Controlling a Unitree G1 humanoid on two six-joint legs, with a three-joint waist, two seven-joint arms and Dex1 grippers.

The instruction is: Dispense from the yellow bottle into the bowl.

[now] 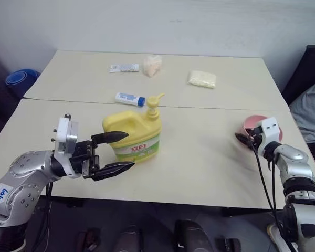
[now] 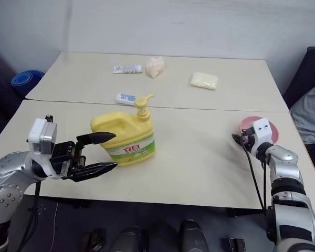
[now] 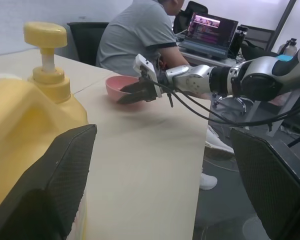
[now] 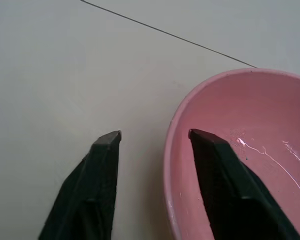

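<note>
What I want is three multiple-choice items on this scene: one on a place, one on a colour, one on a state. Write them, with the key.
1. The bowl stands
A. left of the bottle
B. right of the bottle, at the right gripper
C. behind the bottle, by the tube

2. The bottle's pump is
A. red
B. blue
C. yellow

3. The left gripper is
A. open
B. shut on the pump
C. shut on the bowl

Key:
1 B: the bowl sits far to the right of the bottle, and the right gripper has one finger inside its rim and one outside.
2 C: the pump is the same yellow as the bottle.
3 A: the left gripper has its fingers spread wide beside the bottle.
</note>
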